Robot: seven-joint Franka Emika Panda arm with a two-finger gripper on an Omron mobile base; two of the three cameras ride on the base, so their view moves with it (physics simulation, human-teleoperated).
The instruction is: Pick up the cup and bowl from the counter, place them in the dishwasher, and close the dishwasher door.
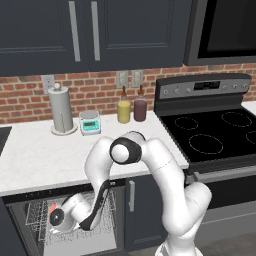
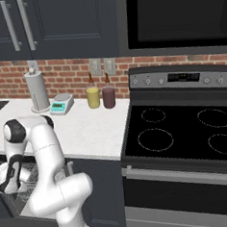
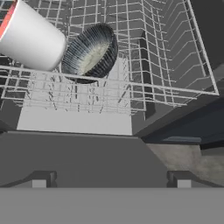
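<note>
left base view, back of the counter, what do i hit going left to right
paper towel roll → scale → yellow bottle → maroon bottle → stove

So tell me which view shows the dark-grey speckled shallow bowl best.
The hand view: the dark-grey speckled shallow bowl sits tilted in the silver wire rack, touching the light-grey cup. In both base views the arm and rack wires hide it.
</note>
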